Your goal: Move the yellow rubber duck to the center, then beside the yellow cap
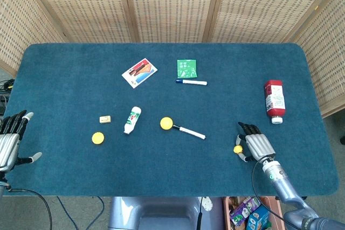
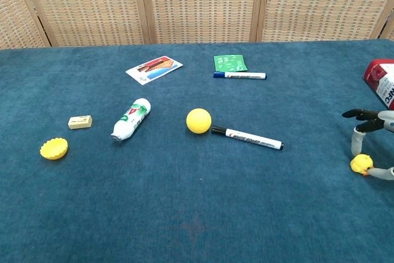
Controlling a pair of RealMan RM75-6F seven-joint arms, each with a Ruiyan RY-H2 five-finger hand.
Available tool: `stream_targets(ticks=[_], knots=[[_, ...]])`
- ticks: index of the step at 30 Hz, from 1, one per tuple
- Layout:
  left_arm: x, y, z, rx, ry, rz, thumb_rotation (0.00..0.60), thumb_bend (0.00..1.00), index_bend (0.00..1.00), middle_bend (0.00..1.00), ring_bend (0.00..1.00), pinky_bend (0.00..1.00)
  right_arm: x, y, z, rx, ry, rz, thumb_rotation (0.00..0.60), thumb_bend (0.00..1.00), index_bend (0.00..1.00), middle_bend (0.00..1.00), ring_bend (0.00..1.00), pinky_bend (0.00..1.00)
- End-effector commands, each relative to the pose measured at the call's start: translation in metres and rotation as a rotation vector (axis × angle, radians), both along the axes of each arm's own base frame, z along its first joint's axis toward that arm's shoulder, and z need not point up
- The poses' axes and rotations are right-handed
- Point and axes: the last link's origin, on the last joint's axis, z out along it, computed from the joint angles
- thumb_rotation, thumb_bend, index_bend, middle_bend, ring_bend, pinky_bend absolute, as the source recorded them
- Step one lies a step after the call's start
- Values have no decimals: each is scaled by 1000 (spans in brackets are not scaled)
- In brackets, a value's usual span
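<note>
Robot hand on the left (image 1: 9, 143) sits idle at the bench's (image 1: 64, 68) eight o'clock edge, released, fingers apart and holding nothing. Next come the yellow cap (image 1: 97, 138), the eraser (image 1: 105, 119) at its one o'clock, and a small white bottle (image 1: 132, 119) lying down; its green label shows a red mark that may be a figure, too small to read. The picture card (image 1: 139, 72) and green packet (image 1: 187, 68) carry print I cannot make out, and the same goes for both markers (image 2: 247, 138) (image 2: 240, 75). A yellow ball (image 1: 166, 123) touches the nearer marker's cap.

The yellow rubber duck (image 2: 361, 164) stands at the bench's four o'clock, between the thumb and fingers of the right robot hand (image 1: 252, 142), which curl around it; whether they have pinched it yet I cannot tell. Closing squarely on the soft body before lifting seems wise, then carrying it toward nine o'clock clear of the marker. The red bottle (image 1: 274, 100) bears unreadable lettering.
</note>
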Motion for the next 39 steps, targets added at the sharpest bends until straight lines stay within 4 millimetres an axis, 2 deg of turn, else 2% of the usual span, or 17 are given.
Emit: stream_targets(ticks=[1, 5, 10, 14, 19, 26, 30, 34, 39], knots=[[0, 0, 0, 0, 0, -1, 600, 0, 0, 0, 0, 0, 2, 0, 2, -6, -7, 9, 600, 326, 553, 0, 0, 0], [0, 0, 0, 0, -1, -1, 600, 0, 0, 0, 0, 0, 11, 3, 8, -13, -35, 47, 600, 325, 565, 0, 0, 0], [1, -1, -1, -9, -5, -5, 600, 0, 0, 0, 0, 0, 36, 6, 25, -29, -74, 162, 600, 324, 569, 0, 0, 0], [1, -2, 0, -13, -12, -10, 600, 0, 0, 0, 0, 0, 74, 4, 32, 36, -78, 336, 600, 324, 571, 0, 0, 0], [4, -4, -3, -42, -27, -25, 600, 0, 0, 0, 0, 0, 117, -3, 30, 150, -30, 541, 600, 329, 580, 0, 0, 0], [5, -6, -5, -62, -30, -38, 600, 0, 0, 0, 0, 0, 183, -22, 6, 233, 43, 695, 600, 347, 582, 0, 0, 0], [3, -4, -3, -66, -43, -26, 600, 0, 0, 0, 0, 0, 233, -39, -32, 295, 109, 756, 600, 350, 582, 0, 0, 0], [1, -1, -1, -64, -52, -19, 600, 0, 0, 0, 0, 0, 251, -49, -60, 306, 142, 729, 600, 351, 582, 0, 0, 0], [0, 1, -2, -72, -56, -12, 600, 0, 0, 0, 0, 0, 267, -45, -89, 327, 145, 706, 600, 351, 582, 0, 0, 0]])
